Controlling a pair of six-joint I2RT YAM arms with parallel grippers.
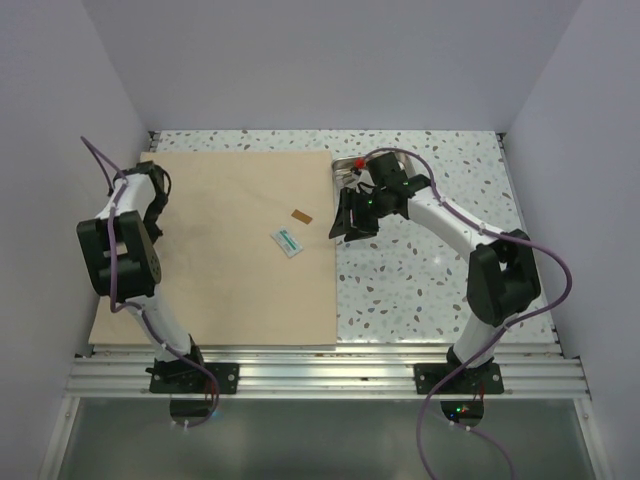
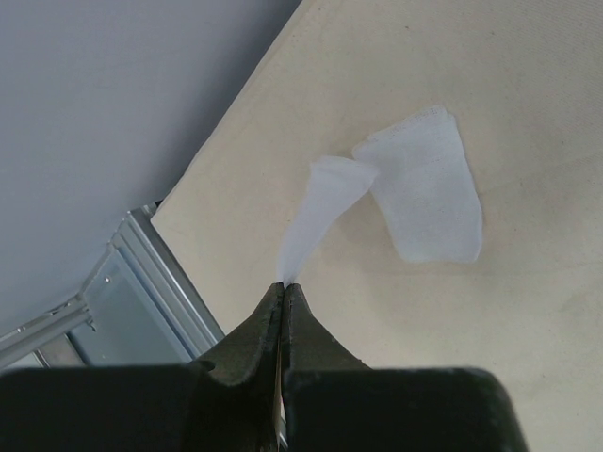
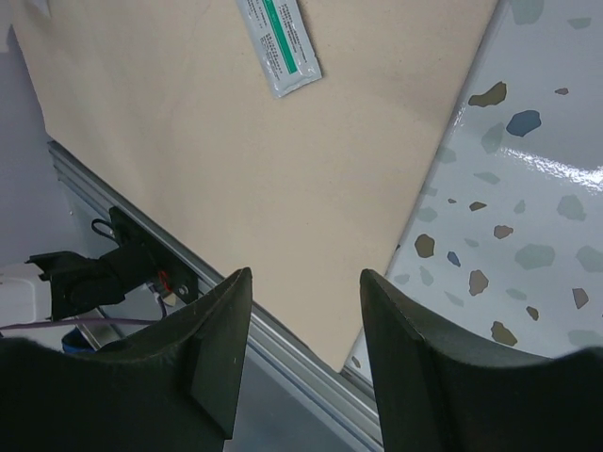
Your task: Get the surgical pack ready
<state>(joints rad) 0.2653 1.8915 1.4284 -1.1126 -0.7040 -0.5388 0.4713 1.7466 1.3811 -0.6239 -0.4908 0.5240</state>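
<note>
The tan wrap sheet [image 1: 220,270] lies flat on the left half of the table. My left gripper [image 2: 285,287] is shut on the twisted end of a thin white gauze-like piece [image 2: 424,198], whose other end rests on the sheet [image 2: 528,94]. In the top view the left gripper [image 1: 157,222] is over the sheet's left part and hides the white piece. A white packet with a green stripe [image 1: 287,242] and a small brown strip [image 1: 302,216] lie on the sheet. The steel tray [image 1: 343,168] is mostly hidden behind my right gripper [image 1: 345,225], which is open and empty above the sheet's right edge.
A small red item [image 1: 358,160] shows at the tray. The speckled tabletop [image 1: 440,260] lies right of the sheet. An aluminium rail [image 1: 320,375] runs along the near edge. White walls close in the left, back and right. The right wrist view shows the packet [image 3: 280,42] and sheet edge [image 3: 415,217].
</note>
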